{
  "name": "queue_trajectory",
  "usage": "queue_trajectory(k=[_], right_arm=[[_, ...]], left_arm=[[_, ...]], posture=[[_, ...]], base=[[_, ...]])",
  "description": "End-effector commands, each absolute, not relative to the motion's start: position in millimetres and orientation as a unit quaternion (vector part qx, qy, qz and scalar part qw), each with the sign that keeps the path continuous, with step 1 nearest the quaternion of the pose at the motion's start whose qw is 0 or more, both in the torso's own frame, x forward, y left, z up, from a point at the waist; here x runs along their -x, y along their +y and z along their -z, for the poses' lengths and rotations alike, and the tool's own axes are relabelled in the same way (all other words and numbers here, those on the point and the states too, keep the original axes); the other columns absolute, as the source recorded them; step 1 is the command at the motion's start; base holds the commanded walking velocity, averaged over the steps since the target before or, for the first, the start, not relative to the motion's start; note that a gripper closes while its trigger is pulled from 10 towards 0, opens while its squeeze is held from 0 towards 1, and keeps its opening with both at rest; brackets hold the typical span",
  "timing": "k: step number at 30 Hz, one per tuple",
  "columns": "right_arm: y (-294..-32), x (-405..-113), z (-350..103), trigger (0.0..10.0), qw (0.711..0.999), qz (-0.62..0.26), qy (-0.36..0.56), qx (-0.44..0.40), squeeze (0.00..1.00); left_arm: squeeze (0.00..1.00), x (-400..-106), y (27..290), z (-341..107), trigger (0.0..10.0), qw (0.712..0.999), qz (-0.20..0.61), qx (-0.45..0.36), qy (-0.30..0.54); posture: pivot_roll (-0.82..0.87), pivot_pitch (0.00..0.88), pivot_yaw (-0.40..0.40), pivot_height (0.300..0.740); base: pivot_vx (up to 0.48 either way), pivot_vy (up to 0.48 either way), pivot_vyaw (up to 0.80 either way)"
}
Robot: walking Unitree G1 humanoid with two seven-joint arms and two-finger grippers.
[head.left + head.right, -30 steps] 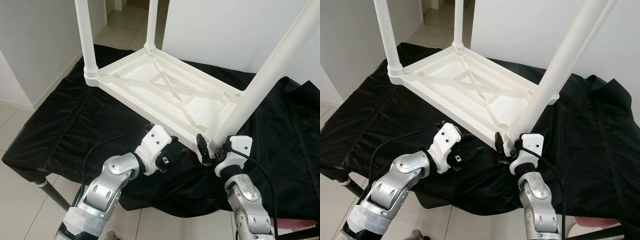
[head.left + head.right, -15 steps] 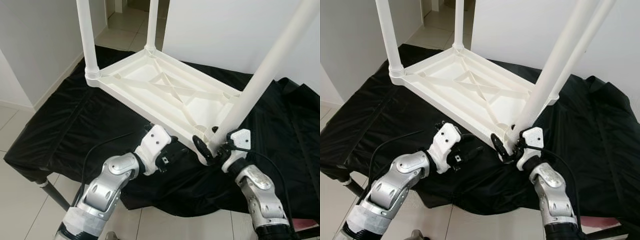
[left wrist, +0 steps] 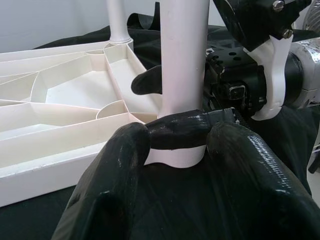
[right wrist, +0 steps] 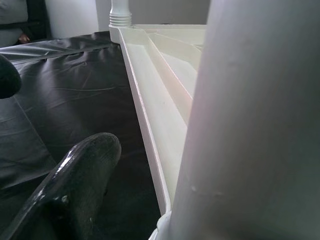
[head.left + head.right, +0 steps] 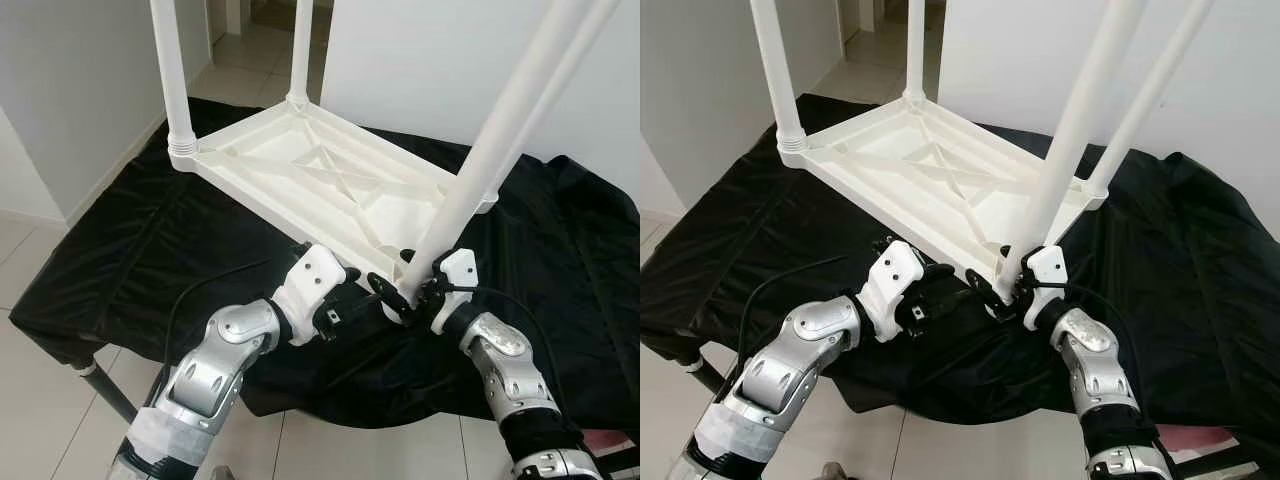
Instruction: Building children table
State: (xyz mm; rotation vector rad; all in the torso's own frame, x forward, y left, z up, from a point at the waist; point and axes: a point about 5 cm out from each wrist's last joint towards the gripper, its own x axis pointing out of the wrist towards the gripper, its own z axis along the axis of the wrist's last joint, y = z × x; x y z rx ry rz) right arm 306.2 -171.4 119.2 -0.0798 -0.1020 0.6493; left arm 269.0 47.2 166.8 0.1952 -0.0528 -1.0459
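Note:
A white plastic children's table [image 5: 330, 180] lies upside down on a black cloth [image 5: 150, 250]. Three white legs stand fitted in its corners, one at the left [image 5: 175, 90]. My right gripper [image 5: 403, 296] is shut on the lower end of a fourth leg [image 5: 485, 150], which leans at the table's near corner; the right wrist view has this leg [image 4: 260, 130] close beside one finger [image 4: 75, 180]. My left gripper [image 5: 352, 298] is open just left of that corner, its fingers [image 3: 125, 165] pointing at the foot of the leg [image 3: 181, 75].
The cloth hangs over the near edge of a low support, with tiled floor [image 5: 60, 400] below and to the left. White walls [image 5: 400, 60] stand behind. Two fitted legs rise at the far corners [image 5: 300, 50] and far right [image 5: 1145, 100].
My right arm has swung the leg's foot left toward the near corner, and the leg now stands steeper. The left gripper has stayed where it was.

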Motion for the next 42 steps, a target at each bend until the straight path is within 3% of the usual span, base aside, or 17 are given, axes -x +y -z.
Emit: queue_trajectory(k=[1, 2, 4, 9, 10, 19, 20, 21, 31, 42], right_arm=[[-168.5, -306.5, -114.3, 10.0, 0.942, -0.332, -0.040, 0.044, 0.00], [-168.4, -305.3, -112.9, 4.9, 0.941, -0.333, -0.040, 0.044, 0.00], [-168.0, -303.0, -110.3, 2.0, 0.939, -0.339, -0.039, 0.039, 0.00], [-168.2, -304.5, -108.8, 2.0, 0.938, -0.342, -0.042, 0.039, 0.00], [-169.6, -303.5, -108.1, 0.0, 0.938, -0.342, -0.042, 0.038, 0.00], [-175.3, -300.6, -108.1, 0.0, 0.941, -0.334, -0.043, 0.034, 0.00], [-176.2, -300.1, -108.8, 6.4, 0.943, -0.328, -0.045, 0.032, 0.00], [-176.7, -299.5, -109.6, 10.0, 0.945, -0.323, -0.046, 0.030, 0.00], [-178.2, -296.0, -114.2, 10.0, 0.960, -0.272, -0.067, 0.010, 0.00], [-170.5, -275.3, -112.8, 10.0, 0.992, -0.085, -0.086, -0.042, 0.00]], left_arm=[[0.00, -267.5, 45.8, -166.0, 10.0, 0.859, 0.503, -0.089, -0.024], [0.00, -267.0, 45.9, -165.8, 10.0, 0.859, 0.504, -0.088, -0.024], [0.00, -266.1, 45.9, -165.3, 10.0, 0.858, 0.505, -0.088, -0.023], [0.00, -266.3, 46.0, -165.2, 10.0, 0.858, 0.505, -0.088, -0.022], [0.00, -266.0, 45.7, -164.9, 10.0, 0.858, 0.506, -0.088, -0.022], [0.00, -265.5, 44.0, -163.9, 10.0, 0.855, 0.510, -0.086, -0.020], [0.00, -265.4, 43.9, -163.8, 10.0, 0.855, 0.511, -0.085, -0.020], [0.00, -265.3, 44.0, -163.8, 10.0, 0.855, 0.510, -0.085, -0.020], [0.00, -264.4, 44.9, -163.0, 10.0, 0.857, 0.509, -0.084, -0.019], [0.00, -262.6, 46.0, -162.0, 10.0, 0.856, 0.510, -0.083, -0.017]], posture=[[0.04, 0.000, -0.077, 0.740], [0.04, 0.000, -0.077, 0.740], [0.04, 0.001, -0.076, 0.740], [0.04, 0.001, -0.076, 0.740], [0.04, 0.002, -0.074, 0.740], [0.03, 0.005, -0.072, 0.740], [0.03, 0.005, -0.072, 0.740], [0.03, 0.005, -0.072, 0.740], [0.03, 0.010, -0.077, 0.740], [0.02, 0.018, -0.073, 0.740]], base=[[0.000, 0.000, 0.00], [0.000, 0.000, 0.00], [0.000, 0.000, 0.00], [0.000, 0.000, 0.00], [0.000, 0.000, 0.00], [0.000, 0.000, 0.00], [0.000, 0.000, 0.00], [0.000, 0.000, 0.00], [0.000, 0.000, 0.00], [0.000, 0.000, 0.00]])
